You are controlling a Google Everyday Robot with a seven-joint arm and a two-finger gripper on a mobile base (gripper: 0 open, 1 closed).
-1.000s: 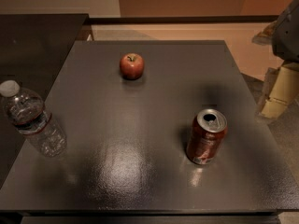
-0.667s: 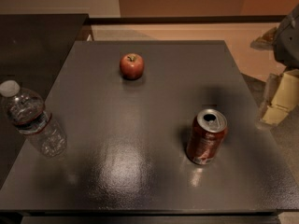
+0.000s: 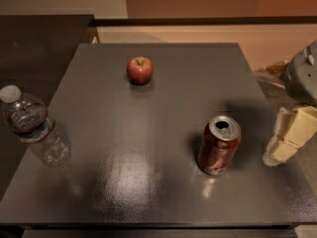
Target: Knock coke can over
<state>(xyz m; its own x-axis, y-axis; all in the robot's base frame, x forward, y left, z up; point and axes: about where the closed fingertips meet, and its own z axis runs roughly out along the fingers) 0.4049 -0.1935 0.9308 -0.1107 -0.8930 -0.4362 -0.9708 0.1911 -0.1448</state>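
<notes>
The coke can [image 3: 219,145] stands upright on the dark table [image 3: 163,98], right of centre and towards the near edge. It is dark red with a silver top and an open pull-tab hole. My gripper [image 3: 290,137] is at the right edge of the view, cream-coloured below a grey wrist. It sits just right of the can, about level with it and apart from it. It holds nothing that I can see.
A red apple [image 3: 140,70] sits towards the far side of the table, left of centre. A clear plastic water bottle [image 3: 35,127] with a white cap stands at the left edge. A dark counter [image 3: 34,38] lies beyond the table at far left.
My gripper has come down along the right side of the view and slightly left, closer to the can. The can, apple and bottle have not moved.
</notes>
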